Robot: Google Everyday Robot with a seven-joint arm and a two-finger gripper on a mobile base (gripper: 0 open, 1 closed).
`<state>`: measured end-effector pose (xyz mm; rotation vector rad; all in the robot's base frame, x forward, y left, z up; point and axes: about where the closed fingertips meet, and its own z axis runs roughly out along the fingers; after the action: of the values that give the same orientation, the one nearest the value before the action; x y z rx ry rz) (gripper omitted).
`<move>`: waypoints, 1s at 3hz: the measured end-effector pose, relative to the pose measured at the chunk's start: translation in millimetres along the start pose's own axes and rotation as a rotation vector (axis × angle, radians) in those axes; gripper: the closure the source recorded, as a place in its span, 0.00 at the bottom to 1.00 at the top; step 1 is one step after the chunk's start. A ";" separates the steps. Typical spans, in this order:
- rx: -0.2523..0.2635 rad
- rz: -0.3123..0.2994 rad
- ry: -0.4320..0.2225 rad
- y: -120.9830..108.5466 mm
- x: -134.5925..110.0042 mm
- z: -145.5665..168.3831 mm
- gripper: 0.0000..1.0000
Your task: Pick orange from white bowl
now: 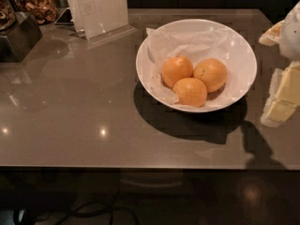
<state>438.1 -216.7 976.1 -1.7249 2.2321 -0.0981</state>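
Three near-identical oranges lie together in the white bowl, on its crinkled white paper liner. One orange is at the left, one at the right and one at the front. The bowl stands on the grey table, right of centre. My gripper, white with pale yellow parts, is at the right edge of the view. It is just to the right of the bowl, apart from it and from the oranges. It holds nothing that I can see.
A clear acrylic sign holder stands at the back, left of the bowl. A dark box and jars of snacks are at the back left. The table's front edge runs across the lower part of the view.
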 end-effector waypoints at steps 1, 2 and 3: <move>0.000 0.000 0.000 0.0 0.0 0.0 0.00; 0.016 -0.024 -0.016 -5.9 -4.3 -3.9 0.00; 0.011 -0.096 -0.108 -26.6 -18.3 0.2 0.00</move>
<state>467.0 -206.4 986.2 -1.7873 2.0686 -0.0375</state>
